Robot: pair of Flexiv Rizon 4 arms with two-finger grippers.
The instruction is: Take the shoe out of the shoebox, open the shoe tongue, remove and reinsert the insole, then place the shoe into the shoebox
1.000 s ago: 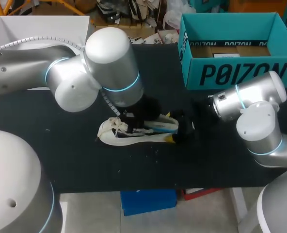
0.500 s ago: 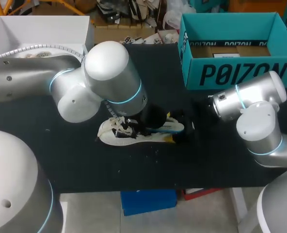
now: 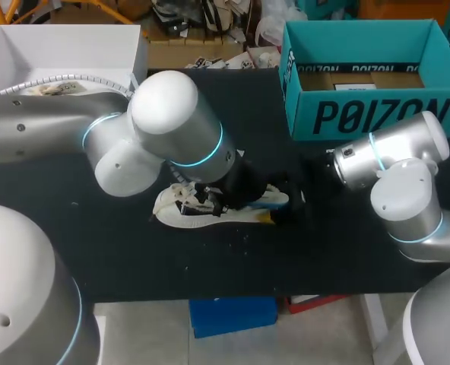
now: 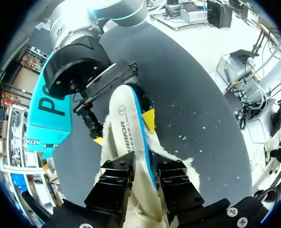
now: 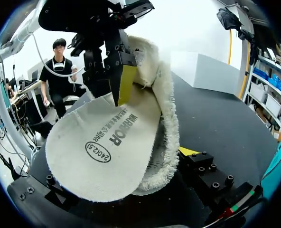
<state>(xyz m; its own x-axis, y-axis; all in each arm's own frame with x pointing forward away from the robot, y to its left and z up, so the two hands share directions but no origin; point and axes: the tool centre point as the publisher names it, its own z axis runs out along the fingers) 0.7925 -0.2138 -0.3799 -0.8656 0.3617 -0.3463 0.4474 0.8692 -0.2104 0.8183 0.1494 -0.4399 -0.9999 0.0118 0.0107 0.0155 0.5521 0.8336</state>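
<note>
The left pincer (image 4: 141,180) grips the one cream-coloured, blue-edged foam insole (image 4: 126,114). Its two black fingers press the insole from both sides, and their yellow ends are against the insole's faces. From the right wrist view, one yellow tip of this pincer lies flat on the insole's printed upper face. The heel end of the insole sticks up and out of the shoe, tilted towards the right.

The single white low shoe with a fleecy cream lining (image 3: 181,207) lies on the black worktop (image 3: 134,258) near the middle. Its toe points left and its heel points right. The left arm comes in from the left and hangs over it, hiding the middle of the shoe in the head view.

The right pincer (image 4: 124,129) comes in from the right and clamps the heel of the shoe. Its two yellow tips sit one against each side of the shoe, with the insole rising between them. The fleecy collar touches the tip that shows in the right wrist view.

There are two boxes. One open teal cardboard shoebox (image 3: 377,114) stands at the far right of the worktop, well apart from the shoe, with its brown floor showing. One white box (image 3: 65,46) stands at the far left.
</note>
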